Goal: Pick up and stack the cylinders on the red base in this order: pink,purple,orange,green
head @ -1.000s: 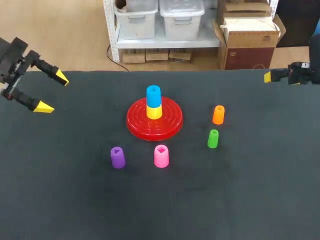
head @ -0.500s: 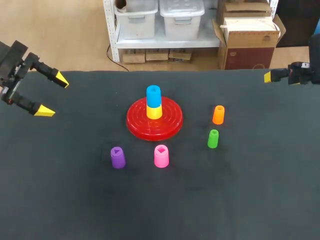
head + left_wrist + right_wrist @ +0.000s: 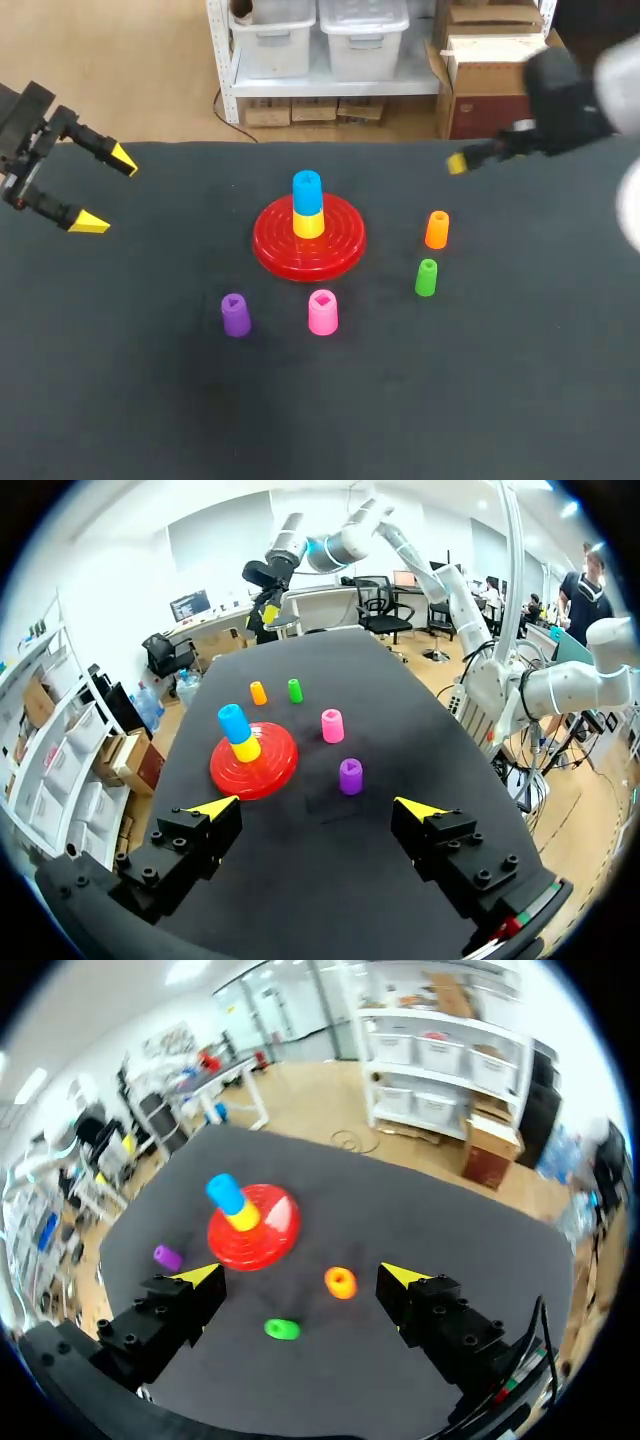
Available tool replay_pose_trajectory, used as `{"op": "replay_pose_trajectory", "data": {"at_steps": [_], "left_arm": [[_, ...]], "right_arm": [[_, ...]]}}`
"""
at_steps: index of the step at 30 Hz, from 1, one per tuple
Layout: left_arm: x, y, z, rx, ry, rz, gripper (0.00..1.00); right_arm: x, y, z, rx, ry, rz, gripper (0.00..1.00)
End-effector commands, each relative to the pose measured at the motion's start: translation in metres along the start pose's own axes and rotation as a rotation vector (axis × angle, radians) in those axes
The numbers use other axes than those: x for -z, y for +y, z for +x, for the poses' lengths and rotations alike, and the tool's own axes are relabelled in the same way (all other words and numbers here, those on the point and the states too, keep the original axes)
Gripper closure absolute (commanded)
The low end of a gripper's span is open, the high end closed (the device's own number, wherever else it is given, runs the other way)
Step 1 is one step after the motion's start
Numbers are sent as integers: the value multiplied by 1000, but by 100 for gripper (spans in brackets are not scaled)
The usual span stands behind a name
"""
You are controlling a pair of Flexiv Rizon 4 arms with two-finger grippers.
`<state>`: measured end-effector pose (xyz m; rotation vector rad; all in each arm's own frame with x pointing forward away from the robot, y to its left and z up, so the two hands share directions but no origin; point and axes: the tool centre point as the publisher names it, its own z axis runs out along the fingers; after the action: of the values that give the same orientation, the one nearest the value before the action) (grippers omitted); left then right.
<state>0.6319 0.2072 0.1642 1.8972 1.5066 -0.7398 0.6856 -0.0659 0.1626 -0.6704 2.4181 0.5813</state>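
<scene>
Head view is showing me the red base (image 3: 308, 240) sitting near the middle of the dark table (image 3: 500, 400), and it is already carrying a yellow cylinder (image 3: 308, 224) with a blue cylinder (image 3: 307, 192) on top. The pink cylinder (image 3: 322, 312) is standing upright on the table just in front of the base, and the purple cylinder (image 3: 235, 315) is standing to its left, apart from it. The orange cylinder (image 3: 437, 229) is standing to the right of the base, with the green cylinder (image 3: 426, 277) near it on the side closer to me. None of these four is touching the base.

I am holding the left gripper (image 3: 107, 188) above the table's far left edge, well apart from everything, its fingers spread wide and gripping nothing. The right gripper (image 3: 300, 1275) is hovering over the far right part of the table, blurred in the head view. Its own wrist view is showing its fingers standing wide apart and empty. The orange cylinder is appearing in the gap between them, down on the table and touched by neither finger.
</scene>
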Motion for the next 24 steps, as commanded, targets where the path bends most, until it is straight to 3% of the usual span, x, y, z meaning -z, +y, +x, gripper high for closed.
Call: {"op": "replay_pose_trajectory", "data": {"at_steps": [1, 7, 15, 17, 19, 24], "left_arm": [[0, 0, 1, -2, 0, -1, 0], [0, 0, 1, -2, 0, -1, 0], [0, 0, 1, -2, 0, -1, 0], [0, 0, 1, -2, 0, -1, 0], [0, 0, 1, -2, 0, -1, 0], [0, 0, 1, -2, 0, -1, 0]], "right_arm": [[-32, 32, -12, 420, 343, -131, 0], [-50, 67, 8, 623, 538, -157, 0], [-68, 103, 31, 794, 653, -212, 0], [-70, 108, 32, 822, 629, -213, 0], [-64, 106, 26, 777, 507, -189, 0], [-64, 106, 26, 777, 507, -189, 0]]}}
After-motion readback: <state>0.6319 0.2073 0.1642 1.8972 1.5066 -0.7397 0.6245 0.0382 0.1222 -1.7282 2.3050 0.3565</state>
